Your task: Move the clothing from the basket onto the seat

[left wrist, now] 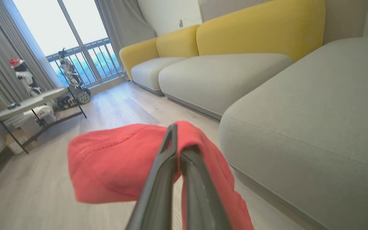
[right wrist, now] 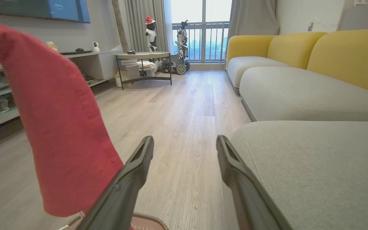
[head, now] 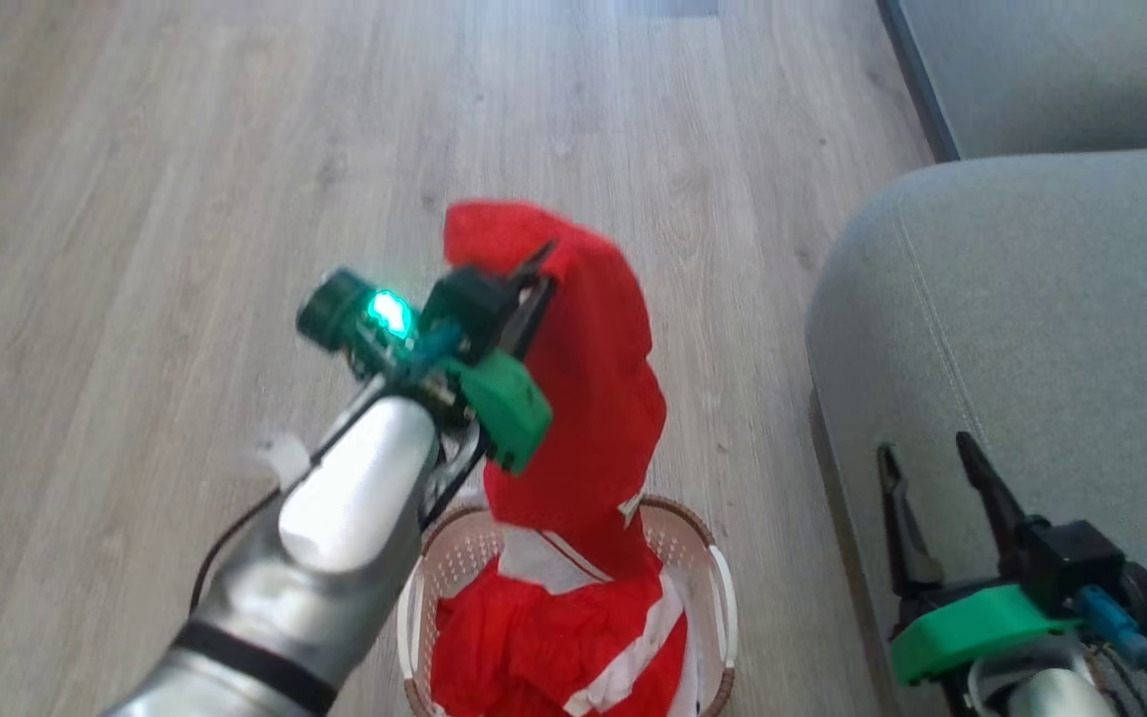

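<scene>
Two grippers showing: left gripper point(head: 537, 267), frame centre, is clamped tight on a red garment point(head: 593, 398) hanging down to the basket point(head: 688, 518) at bottom centre, more clothing point(head: 534, 647) heaped inside. Right gripper point(head: 922, 450), lower right, hovers over the seat point(head: 1032, 329), fingers spread and empty.

The left gripper point(head: 542, 261) is held raised, fingers point(left wrist: 161, 172) clamped on the clothing point(head: 593, 398). The right gripper point(head: 924, 448) is held low, fingers spread.
</scene>
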{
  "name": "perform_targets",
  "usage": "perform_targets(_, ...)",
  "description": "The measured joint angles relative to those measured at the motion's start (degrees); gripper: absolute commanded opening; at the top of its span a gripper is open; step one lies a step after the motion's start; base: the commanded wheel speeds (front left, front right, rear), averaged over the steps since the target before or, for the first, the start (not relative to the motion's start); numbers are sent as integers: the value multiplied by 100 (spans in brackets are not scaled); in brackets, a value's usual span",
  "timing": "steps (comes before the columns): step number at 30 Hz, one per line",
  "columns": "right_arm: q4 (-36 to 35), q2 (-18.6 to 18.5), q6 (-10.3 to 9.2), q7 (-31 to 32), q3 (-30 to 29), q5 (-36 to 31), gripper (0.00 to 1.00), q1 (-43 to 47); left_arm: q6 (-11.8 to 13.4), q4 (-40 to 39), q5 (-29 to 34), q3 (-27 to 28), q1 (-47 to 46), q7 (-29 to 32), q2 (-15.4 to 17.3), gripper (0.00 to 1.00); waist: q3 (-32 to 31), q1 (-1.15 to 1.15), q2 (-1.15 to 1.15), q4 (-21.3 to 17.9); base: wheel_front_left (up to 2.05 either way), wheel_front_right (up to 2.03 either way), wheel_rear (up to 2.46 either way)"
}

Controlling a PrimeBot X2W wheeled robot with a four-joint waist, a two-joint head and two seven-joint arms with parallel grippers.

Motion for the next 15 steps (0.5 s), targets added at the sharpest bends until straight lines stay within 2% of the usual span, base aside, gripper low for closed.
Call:
perform_targets(7,2,0,0,0,403,1,100,-43,11,-223,-237,-151,-503,197,-12,0,-159,0,0,31,0,0,0)
perform_targets(15,148,-2,0,1,1048,19,100,-257,172,-312,-592,-501,-876,360,-45,0,-171,0,0,34,0,0,0)
